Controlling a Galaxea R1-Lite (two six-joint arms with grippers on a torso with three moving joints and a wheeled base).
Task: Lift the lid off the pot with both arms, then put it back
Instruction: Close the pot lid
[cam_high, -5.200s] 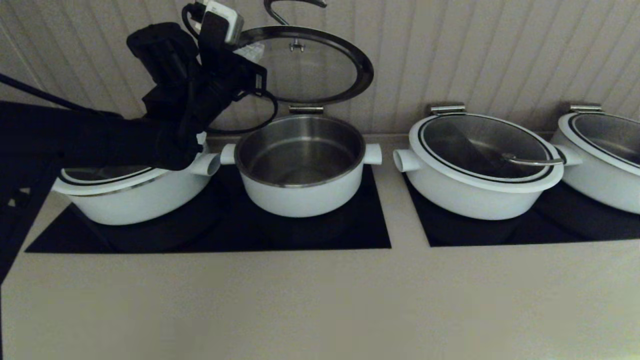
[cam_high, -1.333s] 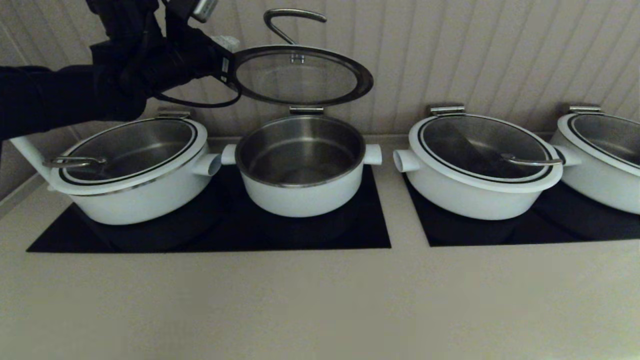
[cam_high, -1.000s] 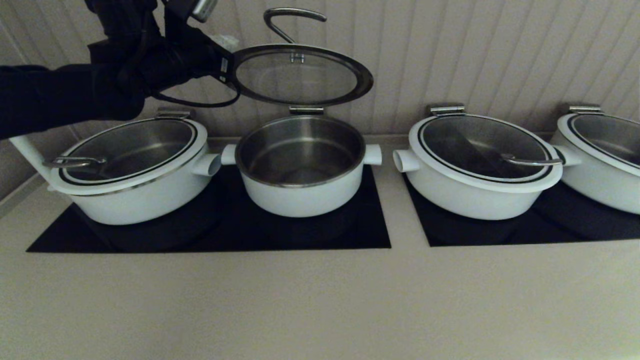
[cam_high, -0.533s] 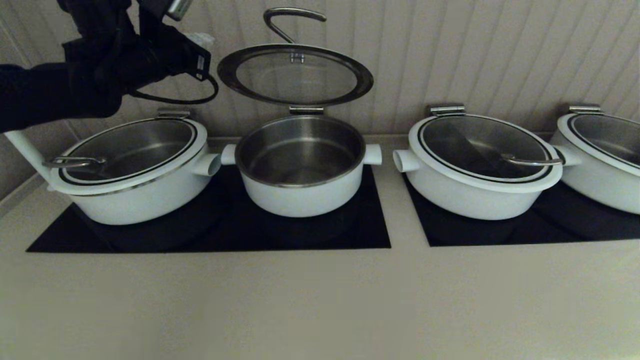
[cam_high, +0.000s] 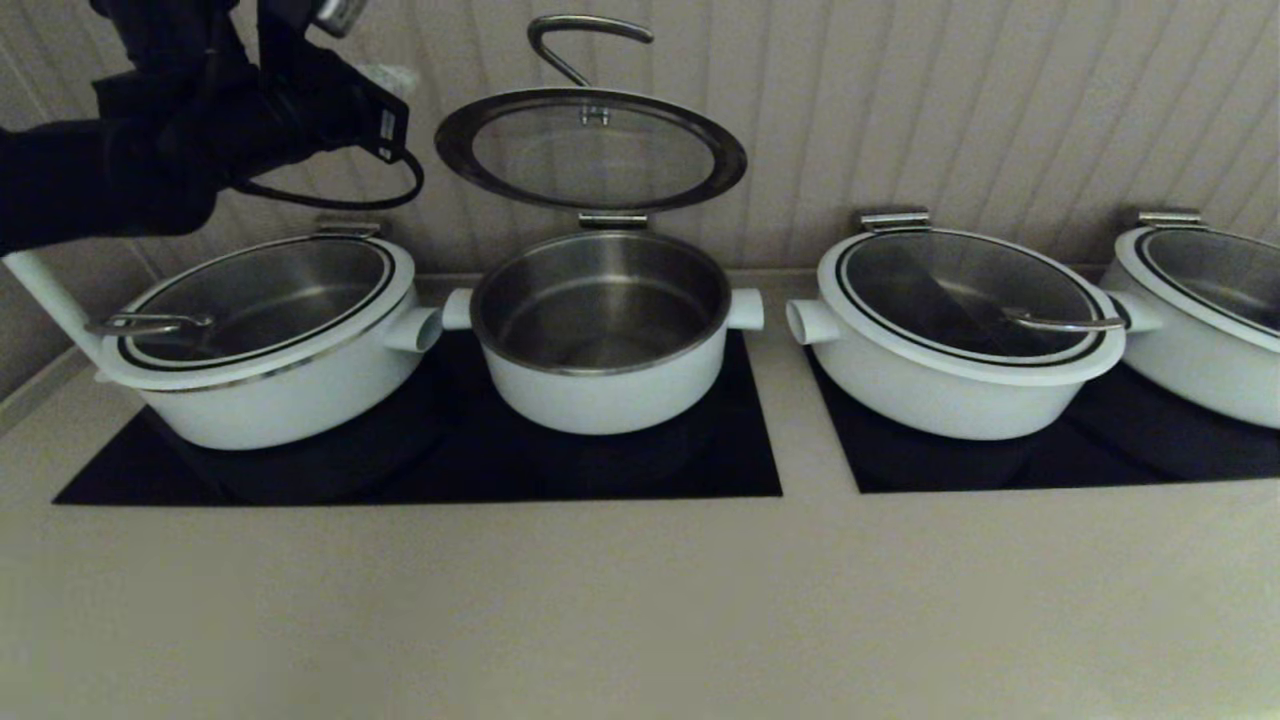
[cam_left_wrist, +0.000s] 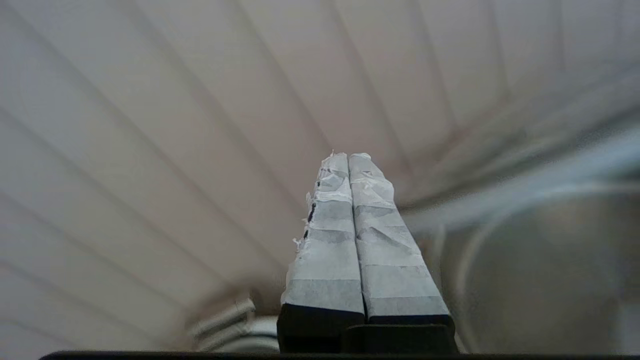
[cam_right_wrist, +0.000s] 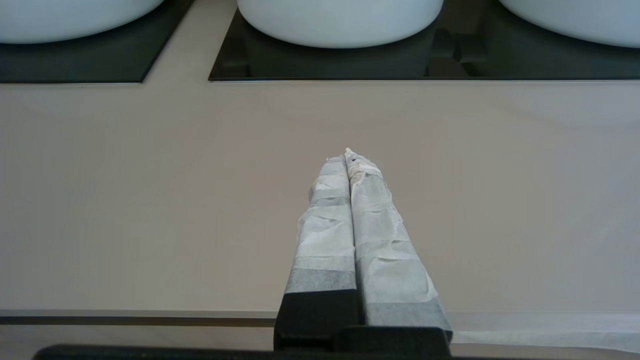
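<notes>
The small deep white pot (cam_high: 600, 340) stands open on the left black hob, its steel inside showing. Its lid (cam_high: 590, 150) stands raised above the pot's back edge over the steel hinge bracket (cam_high: 612, 219), its curved steel handle (cam_high: 585, 35) towards the wall. My left gripper (cam_high: 390, 75) is up at the top left, a short way left of the lid's rim and apart from it. In the left wrist view it (cam_left_wrist: 348, 156) is shut and empty, pointing at the ribbed wall. My right gripper (cam_right_wrist: 348, 154) is shut and empty above the counter's front; it is out of the head view.
A wider white pot with a glass lid (cam_high: 260, 340) stands left of the small pot, under my left arm. Two more wide lidded pots (cam_high: 960, 330) (cam_high: 1210, 310) stand on the right hob. The ribbed wall (cam_high: 950, 100) is close behind. The beige counter (cam_high: 640, 600) runs along the front.
My left gripper has drawn back to the left from the lid's rim, which it was touching a second ago. The lid stays raised but has moved a little.
</notes>
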